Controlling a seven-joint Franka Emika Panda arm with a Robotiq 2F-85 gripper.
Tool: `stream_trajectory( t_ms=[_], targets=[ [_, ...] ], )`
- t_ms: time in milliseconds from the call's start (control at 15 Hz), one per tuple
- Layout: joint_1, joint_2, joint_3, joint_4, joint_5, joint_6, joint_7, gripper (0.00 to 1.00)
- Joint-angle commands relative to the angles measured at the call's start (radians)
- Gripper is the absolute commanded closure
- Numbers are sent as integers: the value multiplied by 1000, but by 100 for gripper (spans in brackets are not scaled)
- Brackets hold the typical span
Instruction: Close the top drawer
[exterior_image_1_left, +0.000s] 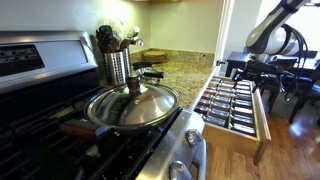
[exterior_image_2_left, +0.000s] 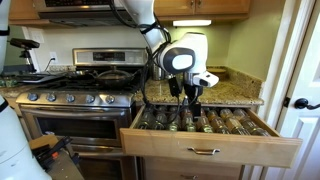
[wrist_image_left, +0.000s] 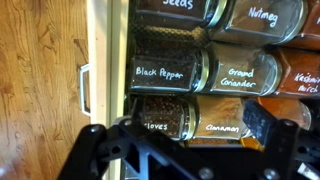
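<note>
The tool (exterior_image_2_left: 188, 97) hangs with its fingers spread and nothing between them, just above the spice jars (wrist_image_left: 170, 72). These lie in the top drawer (exterior_image_2_left: 210, 148), which stands pulled far out beside the stove (exterior_image_2_left: 80, 100). Pushing from here could scrape or tip the jars. With the fingers inside the front panel, the closing drawer could trap them under the countertop (exterior_image_2_left: 240, 97).

Wooden drawer (exterior_image_2_left: 215, 150), glossy glass spice jars (wrist_image_left: 170, 70)
</note>
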Motion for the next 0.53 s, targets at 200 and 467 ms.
stream_trajectory(
  t_ms=[200,467],
  targets=[
    [48,-19,-84,50,-131,-255,46,0],
    [31,15,-67,66,-111,-220,27,0]
  ],
)
